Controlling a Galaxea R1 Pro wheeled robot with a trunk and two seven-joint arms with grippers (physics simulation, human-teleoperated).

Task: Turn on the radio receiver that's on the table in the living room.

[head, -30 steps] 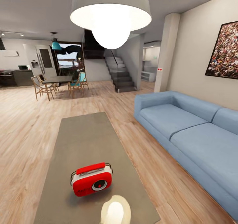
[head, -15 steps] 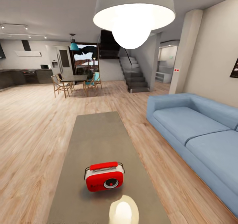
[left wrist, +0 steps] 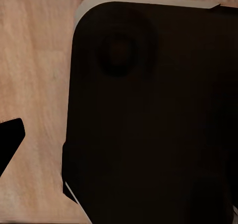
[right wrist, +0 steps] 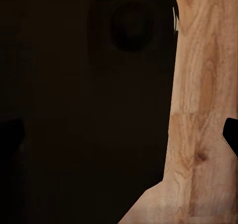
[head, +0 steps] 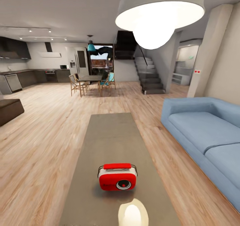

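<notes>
Now at the approach stage. The radio receiver (head: 117,177) stands upright near the close end of the long grey coffee table (head: 111,139), red face and round dial turned to the head camera; a pale lamp reflection sits on the tabletop just in front of it. Light blue sofa (head: 206,136) to the right, wood plank floor (head: 43,142) all around, globe ceiling lamp (head: 156,19) overhead. Both wrist views: a dark body panel over floorboards, fingers not made out, so I cannot tell either gripper's state. Judgement: radio untouched. Next call: keep turning and drive closer to the table and radio.
</notes>
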